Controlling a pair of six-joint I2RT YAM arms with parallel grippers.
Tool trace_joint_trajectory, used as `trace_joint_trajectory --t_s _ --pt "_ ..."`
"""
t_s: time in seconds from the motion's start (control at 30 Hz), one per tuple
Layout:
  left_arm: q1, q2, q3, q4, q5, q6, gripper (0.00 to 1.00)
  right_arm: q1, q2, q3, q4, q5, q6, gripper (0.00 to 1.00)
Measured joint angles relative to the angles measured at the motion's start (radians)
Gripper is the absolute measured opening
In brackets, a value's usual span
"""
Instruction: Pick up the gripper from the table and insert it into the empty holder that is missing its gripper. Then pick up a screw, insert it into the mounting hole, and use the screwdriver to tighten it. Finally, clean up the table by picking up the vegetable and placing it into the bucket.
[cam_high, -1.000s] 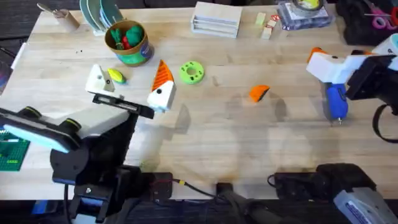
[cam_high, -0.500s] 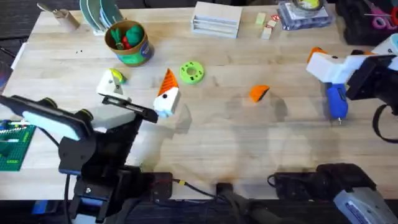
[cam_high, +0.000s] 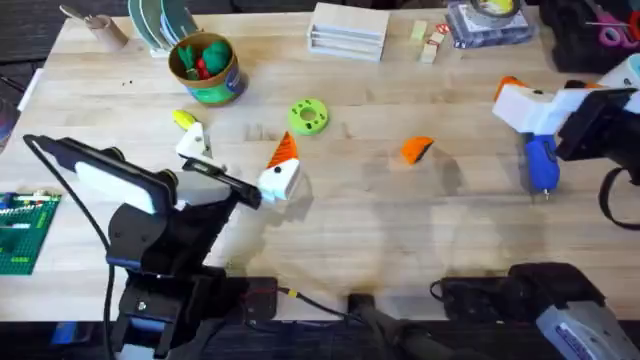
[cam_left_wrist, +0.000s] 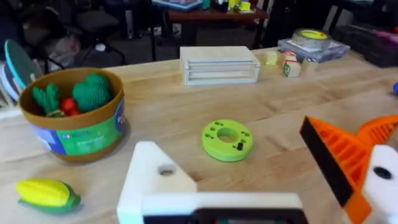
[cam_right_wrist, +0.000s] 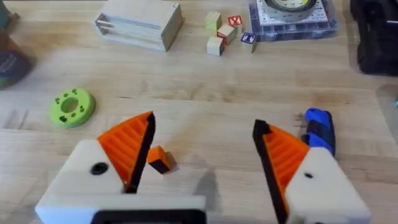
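The loose orange gripper (cam_high: 416, 149) (cam_right_wrist: 158, 158) lies mid-table. My left gripper (cam_high: 238, 148) hovers open to its left. One claw is the bare white empty holder (cam_high: 190, 140) (cam_left_wrist: 155, 177) with a round mounting hole (cam_left_wrist: 166, 170); the other carries an orange tip (cam_high: 285, 152). The yellow vegetable (cam_high: 183, 119) (cam_left_wrist: 46, 194) lies just behind the empty holder, and the green bucket (cam_high: 207, 68) (cam_left_wrist: 74, 118) stands farther back. My right gripper (cam_high: 515, 100) (cam_right_wrist: 204, 124) is open at the right, above the blue screwdriver (cam_high: 541, 162) (cam_right_wrist: 320, 127). The screw stands in a hole of the green disc.
A flat green disc (cam_high: 308, 116) (cam_left_wrist: 227, 139) lies between the arms, with the small dark screw in one hole. A white box (cam_high: 348, 30), small blocks (cam_high: 430, 40) and a clear case (cam_high: 487, 22) line the far edge. A green baseplate (cam_high: 22, 235) sits at the left edge.
My left arm has swung its gripper to the right and slightly nearer, away from the vegetable and the bucket. The right arm, the screwdriver and the loose orange gripper have not moved.
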Motion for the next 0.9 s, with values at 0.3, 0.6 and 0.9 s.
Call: trace_joint_trajectory --t_s 0.3,0.6,0.9 --pt "0.000 0.000 0.000 0.003 0.047 0.091 0.993 0.000 0.000 0.000 0.000 0.000 0.000 0.992" --pt "0.000 0.000 0.000 0.003 0.051 0.091 0.993 0.000 0.000 0.000 0.000 0.000 0.000 0.993" --pt "0.000 0.000 0.000 0.003 0.053 0.091 0.992 0.000 0.000 0.000 0.000 0.000 0.000 0.992"
